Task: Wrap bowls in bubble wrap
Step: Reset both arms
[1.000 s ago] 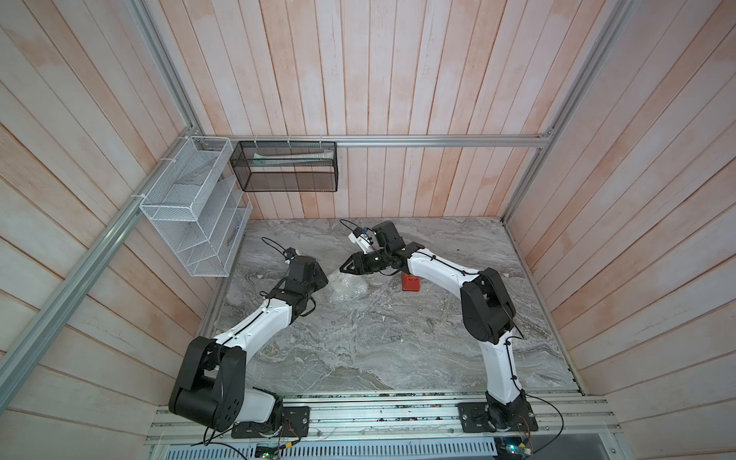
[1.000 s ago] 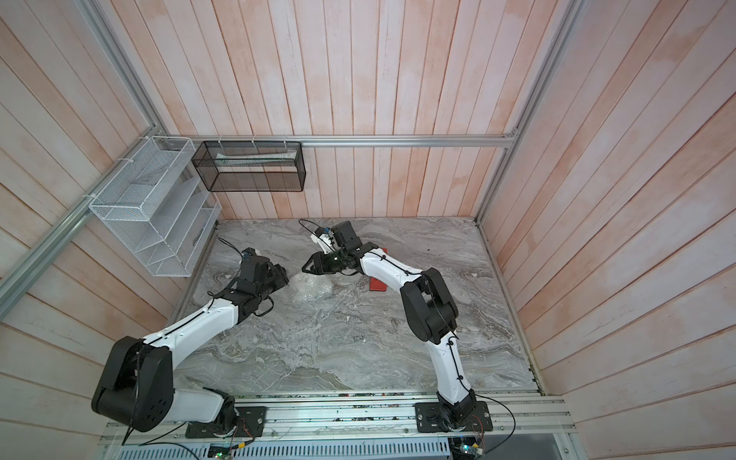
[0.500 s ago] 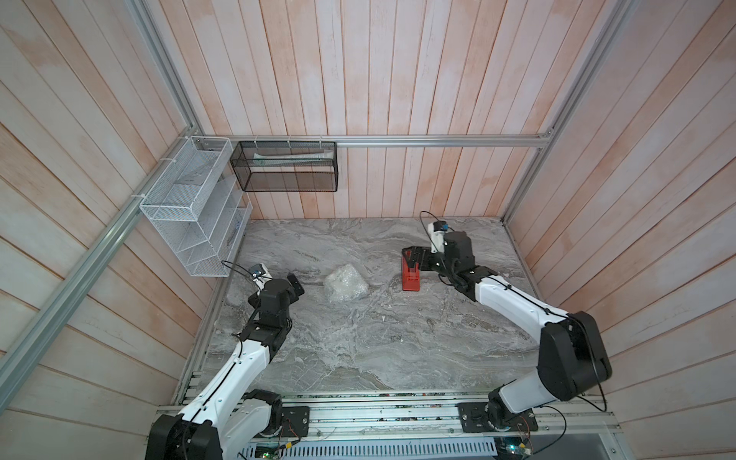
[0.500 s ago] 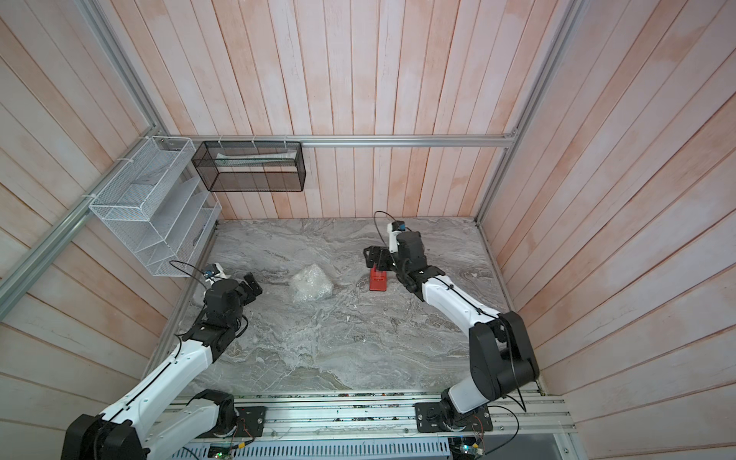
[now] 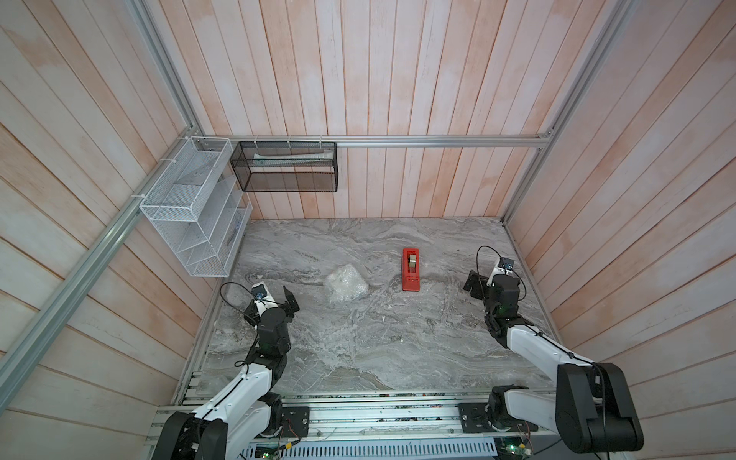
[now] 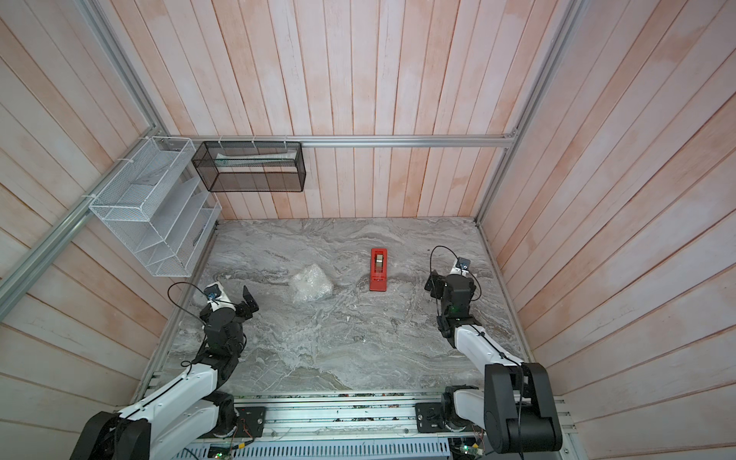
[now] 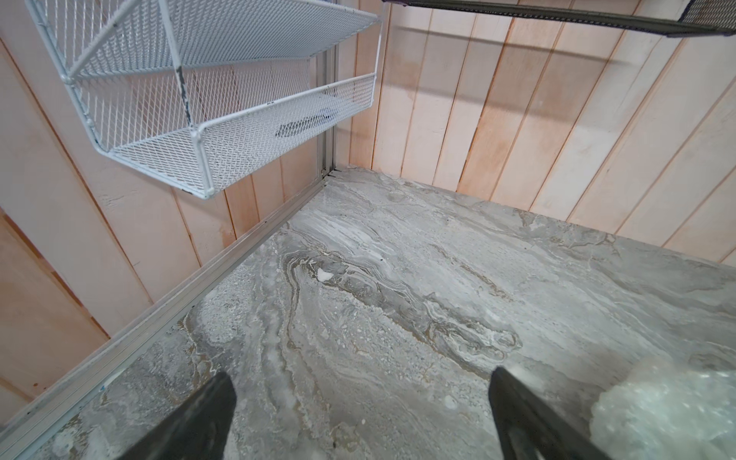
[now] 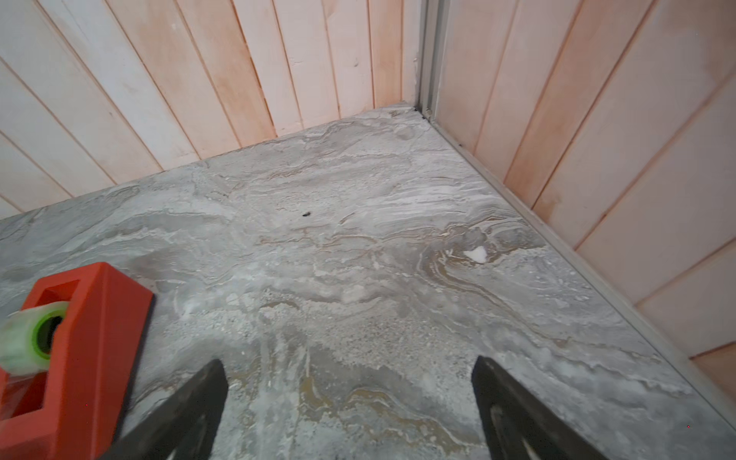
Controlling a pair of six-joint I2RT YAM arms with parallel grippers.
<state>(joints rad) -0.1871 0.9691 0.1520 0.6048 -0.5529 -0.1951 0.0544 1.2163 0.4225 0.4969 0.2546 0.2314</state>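
- Left claw (image 5: 290, 302) sits low by the left edge of the tabletop (image 5: 358, 350). Jaws are spread wide with nothing in them. The left wrist view shows only bare marble between its fingers (image 7: 199, 418).
- Right claw (image 5: 472, 286) mirrors it by the right edge, jaws also wide apart and empty.
- My read: this is a stand-off or inspect step, and the wrapping looks done or close to it. Doing it well means both arms keep out of the bundle's space, with no finger or cable snagging a loose flap.
- Bubble wrap (image 5: 345, 283) lies mid-tabletop as a whitish crinkled bundle. It is apart from both claws and nearer the left one. Its edge shows in the left wrist view.
- Bowl: not visible in any view. Presumably it is inside the bundle, but I can't confirm that through the plastic.
- Check before calling it finished:
  - I can't make out any tape on the bundle from here, and crinkly wrap tends to spring open.
  - If a flap lifts, pin the bundle from above with one claw and tuck with the other.
  - Grip lightly, since the core is likely hard and round and the bundle may roll.
- Red tape dispenser (image 5: 410, 270) stands near the bundle on its right, not touching it, between the bundle and the right claw. The right claw is the natural reach for it.
- Far side: white mesh rack (image 5: 191, 215) on the left wall and black mesh basket (image 5: 286, 167) on the back wall, both above the tabletop and out of the work path.
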